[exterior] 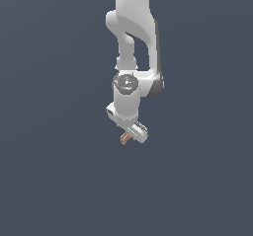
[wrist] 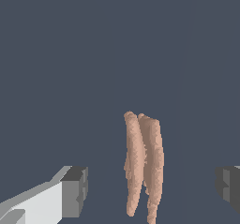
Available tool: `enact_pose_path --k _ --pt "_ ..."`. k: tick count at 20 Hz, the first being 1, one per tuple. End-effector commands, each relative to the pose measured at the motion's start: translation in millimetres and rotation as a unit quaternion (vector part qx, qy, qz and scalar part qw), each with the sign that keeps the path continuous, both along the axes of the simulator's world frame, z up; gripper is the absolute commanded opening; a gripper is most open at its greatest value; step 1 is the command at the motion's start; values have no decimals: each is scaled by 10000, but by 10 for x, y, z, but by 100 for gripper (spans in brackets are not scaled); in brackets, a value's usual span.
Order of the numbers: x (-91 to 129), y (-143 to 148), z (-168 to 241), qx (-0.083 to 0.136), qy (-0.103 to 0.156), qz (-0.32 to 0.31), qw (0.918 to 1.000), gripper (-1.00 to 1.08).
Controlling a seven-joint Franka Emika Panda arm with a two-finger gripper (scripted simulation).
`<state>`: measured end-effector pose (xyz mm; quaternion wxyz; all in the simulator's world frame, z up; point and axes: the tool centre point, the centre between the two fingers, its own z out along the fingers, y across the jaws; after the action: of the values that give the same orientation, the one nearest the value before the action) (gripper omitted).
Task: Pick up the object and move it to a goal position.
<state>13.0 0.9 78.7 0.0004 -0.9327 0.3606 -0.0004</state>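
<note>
The object (wrist: 143, 167) is a small reddish-brown, ridged, slightly curved piece. In the wrist view it lies between my two dark fingertips, with a clear gap on each side. My gripper (wrist: 151, 188) is open around it and touches it on neither side. In the exterior view the white arm reaches down from the top, and the gripper (exterior: 130, 136) sits low over the object (exterior: 124, 139), whose end sticks out beside the white hand.
A plain dark grey-blue floor (exterior: 54, 180) fills both views. No other object, container or edge shows.
</note>
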Motion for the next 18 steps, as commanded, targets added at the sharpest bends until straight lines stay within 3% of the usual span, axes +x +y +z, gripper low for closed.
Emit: enact_pose_path --k 1,10,11,18 --pt "-9 -3 -123 -1 6 -8 10000 100" --pt "-1 -3 -383 -2 5 -18 10000 100" --pt "-1 -3 -383 -2 5 -18 10000 -100" --pt "-1 -3 -383 -2 5 -18 10000 -100"
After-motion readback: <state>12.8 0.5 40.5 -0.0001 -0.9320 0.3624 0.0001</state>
